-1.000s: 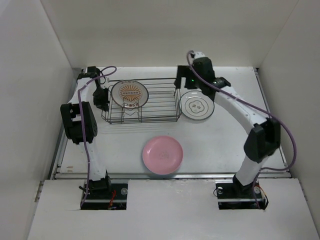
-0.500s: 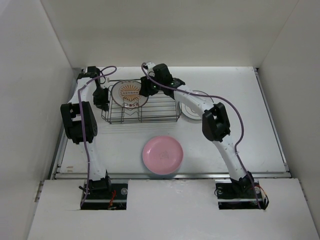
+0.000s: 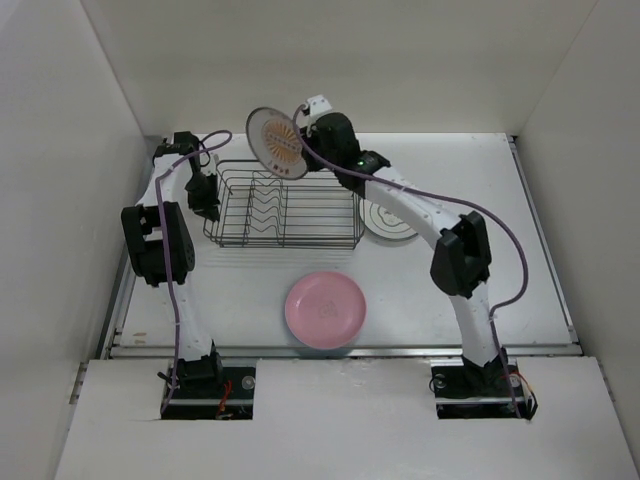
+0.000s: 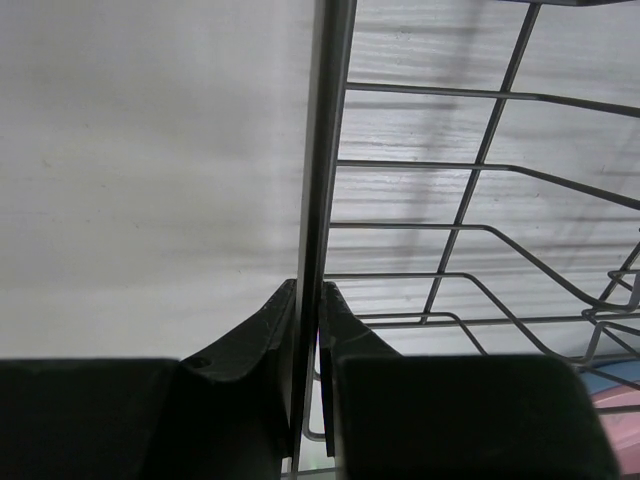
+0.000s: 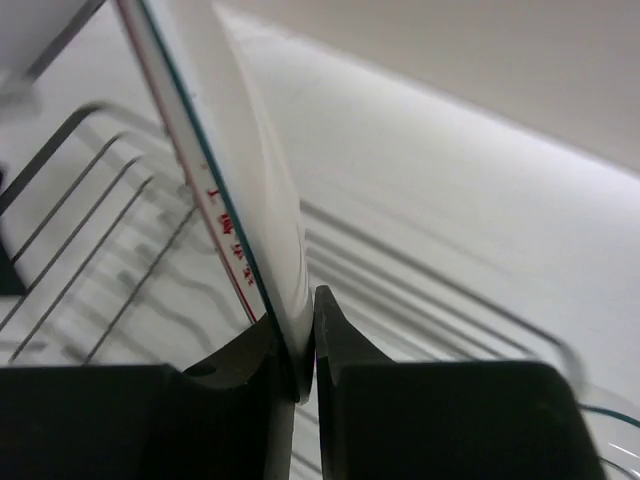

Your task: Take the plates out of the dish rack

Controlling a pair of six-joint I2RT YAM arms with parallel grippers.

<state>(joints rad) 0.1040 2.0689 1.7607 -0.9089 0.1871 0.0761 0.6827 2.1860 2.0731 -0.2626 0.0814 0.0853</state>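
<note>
**Orange-centred plate held in the air above the rack**

The right gripper [image 5: 303, 335] is clamped on the rim of the white plate with the orange centre [image 3: 277, 142]. It holds the plate tilted in the air above the far edge of the dish rack [image 3: 300, 215], clear of the wire dividers. The left gripper [image 4: 308, 305] pinches an edge wire at the rack's left end, fingers closed tight on it. The rack sits toward the far left of the table [image 3: 480, 290]. The pale plate with a drawing [image 3: 388, 228] lies flat just beside the rack's right end, partly under the right arm — and the pink plate [image 3: 326, 309] lies near the middle of the near edge, apart from the rack
</note>
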